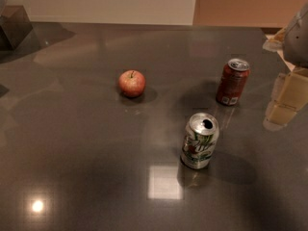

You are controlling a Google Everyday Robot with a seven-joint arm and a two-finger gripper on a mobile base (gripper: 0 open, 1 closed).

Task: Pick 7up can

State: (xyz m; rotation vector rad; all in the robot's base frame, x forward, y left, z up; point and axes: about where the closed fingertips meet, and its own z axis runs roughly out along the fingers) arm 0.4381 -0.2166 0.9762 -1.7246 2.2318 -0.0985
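Note:
The 7up can (199, 141) stands upright on the dark grey table (86, 167), right of centre and towards the front. It is silver-white with green swirls, a red spot on the label and an opened silver top. My gripper (283, 106) hangs at the right edge of the view, cream-coloured, above the table. It is to the right of the 7up can and a little farther back, well apart from it and holding nothing that I can see.
A dark red can (232, 81) stands upright behind the 7up can, left of the gripper. A red apple (132, 83) sits left of centre. A dark block (13, 25) is at the far left corner. The table's far edge meets a pale wall.

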